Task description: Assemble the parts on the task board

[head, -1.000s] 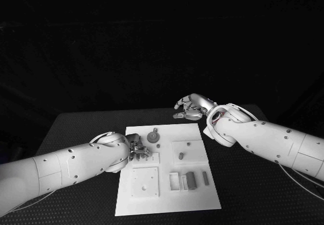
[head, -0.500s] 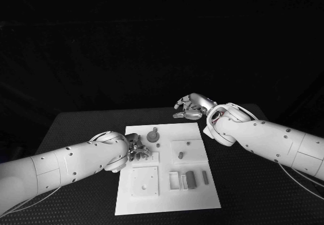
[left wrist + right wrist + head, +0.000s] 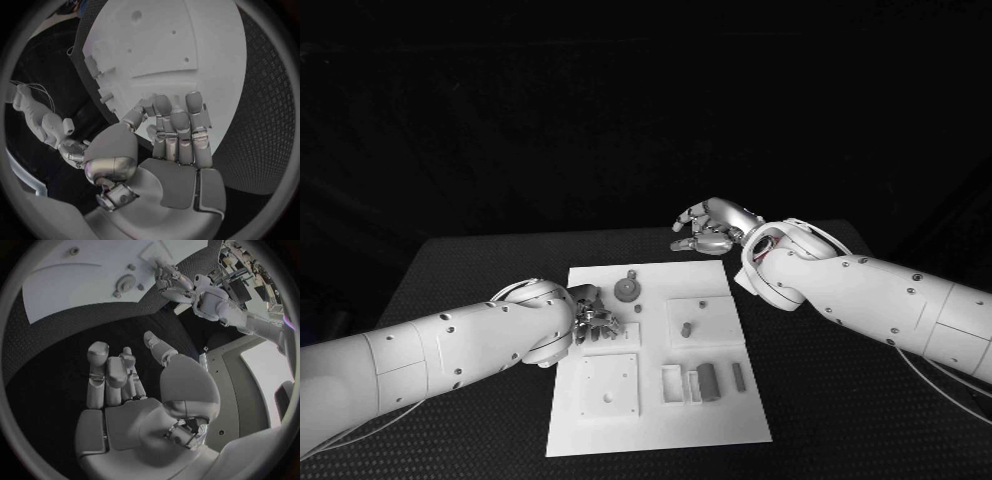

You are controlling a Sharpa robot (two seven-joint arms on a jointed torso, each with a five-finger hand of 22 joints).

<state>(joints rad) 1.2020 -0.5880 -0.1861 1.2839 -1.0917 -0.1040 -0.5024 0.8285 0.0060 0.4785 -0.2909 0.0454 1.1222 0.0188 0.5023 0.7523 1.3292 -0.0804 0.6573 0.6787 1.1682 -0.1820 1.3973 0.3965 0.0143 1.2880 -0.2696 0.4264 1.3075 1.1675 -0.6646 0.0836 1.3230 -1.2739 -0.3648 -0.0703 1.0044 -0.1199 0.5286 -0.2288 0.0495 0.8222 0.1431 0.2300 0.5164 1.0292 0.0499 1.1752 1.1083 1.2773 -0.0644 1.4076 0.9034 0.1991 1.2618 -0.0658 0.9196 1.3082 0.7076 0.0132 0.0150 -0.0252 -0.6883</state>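
The white task board (image 3: 661,420) lies in the middle of the table. On its far part I see a round grey part (image 3: 629,290), with a small peg (image 3: 687,328) on the raised square to its right. Two grey bars (image 3: 708,381) lie near the board's right edge. My left hand (image 3: 596,324) is over the board's left edge, its fingers (image 3: 178,125) side by side above a raised plate; whether anything sits between thumb and finger is hidden. My right hand (image 3: 708,228) hovers beyond the board's far edge over black table, fingers (image 3: 109,372) loosely bent, holding nothing.
A square plate with a small hole (image 3: 610,388) sits at the board's near left. A white slotted block (image 3: 672,385) stands beside the bars. The black table (image 3: 848,400) has bare surface on both sides of the board.
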